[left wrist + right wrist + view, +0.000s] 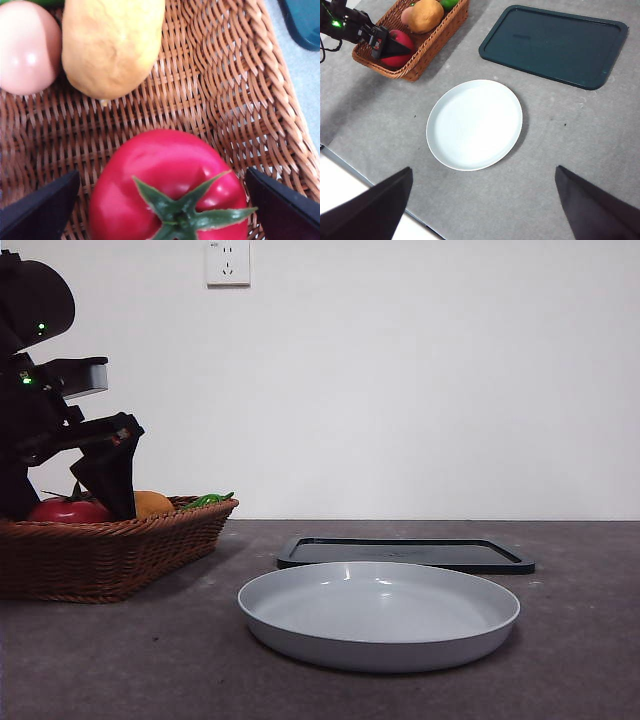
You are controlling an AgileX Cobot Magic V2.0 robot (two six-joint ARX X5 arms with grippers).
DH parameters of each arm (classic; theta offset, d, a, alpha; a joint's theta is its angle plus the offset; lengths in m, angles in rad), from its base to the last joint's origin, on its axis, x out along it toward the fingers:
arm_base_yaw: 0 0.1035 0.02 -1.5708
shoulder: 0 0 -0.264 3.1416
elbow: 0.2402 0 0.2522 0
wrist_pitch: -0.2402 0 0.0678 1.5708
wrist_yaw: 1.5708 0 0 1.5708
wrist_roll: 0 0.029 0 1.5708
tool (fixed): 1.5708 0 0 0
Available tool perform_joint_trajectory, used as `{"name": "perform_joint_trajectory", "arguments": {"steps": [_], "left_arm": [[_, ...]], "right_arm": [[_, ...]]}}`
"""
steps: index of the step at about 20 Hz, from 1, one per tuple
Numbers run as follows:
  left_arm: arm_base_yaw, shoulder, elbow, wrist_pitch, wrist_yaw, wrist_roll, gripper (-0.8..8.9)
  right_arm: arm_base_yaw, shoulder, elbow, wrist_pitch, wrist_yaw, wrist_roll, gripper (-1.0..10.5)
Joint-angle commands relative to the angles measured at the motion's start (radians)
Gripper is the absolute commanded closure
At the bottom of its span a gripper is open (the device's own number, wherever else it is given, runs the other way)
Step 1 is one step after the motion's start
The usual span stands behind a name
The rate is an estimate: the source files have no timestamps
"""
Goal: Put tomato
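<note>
The tomato [165, 185], glossy red with a green spiky stem, lies in the wicker basket [225, 75] at the table's left [68, 510]. My left gripper [161, 174] is down in the basket, open, one jaw on each side of the tomato and close to its flanks. The front view shows this gripper [105, 480] as a dark arm over the basket [110, 550]. In the right wrist view the same gripper [387, 47] straddles the tomato [395, 61]. My right gripper [484, 170] hangs open high above the table, holding nothing.
An orange-brown fruit [110, 45] and a pale pink fruit [25, 47] lie further along the basket, with something green [207, 500] at its end. A grey plate [380, 640] sits mid-table, and a dark flat tray [405, 553] lies behind it.
</note>
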Motion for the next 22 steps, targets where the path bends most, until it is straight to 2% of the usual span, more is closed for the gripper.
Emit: {"name": "perform_joint_trajectory", "arguments": {"steps": [1, 3, 5, 10, 14, 17, 22], "left_arm": [[-0.004, 0.015, 0.021, 0.0, -0.002, 0.005, 3.05], [-0.004, 0.014, 0.021, -0.004, -0.002, 0.005, 4.14], [-0.004, 0.014, 0.024, -0.016, -0.002, 0.003, 4.75], [-0.005, -0.024, 0.063, -0.062, 0.003, -0.015, 4.75], [-0.031, -0.113, 0.129, -0.111, 0.047, -0.043, 4.74], [-0.099, -0.176, 0.162, -0.134, 0.101, -0.053, 4.75], [-0.303, -0.175, 0.163, -0.11, 0.101, -0.052, 4.75]], "right_arm": [[0.005, 0.006, 0.016, 0.01, 0.0, -0.007, 4.9], [0.005, 0.006, 0.016, 0.01, 0.0, -0.007, 4.9], [0.005, 0.006, 0.016, 0.01, 0.0, -0.007, 4.9], [0.004, 0.006, 0.016, 0.01, 0.0, -0.007, 4.9], [0.004, 0.006, 0.016, 0.01, 0.0, -0.007, 4.9], [0.004, 0.006, 0.016, 0.009, 0.0, -0.007, 4.9], [0.005, 0.006, 0.016, 0.009, 0.0, -0.007, 4.9]]}}
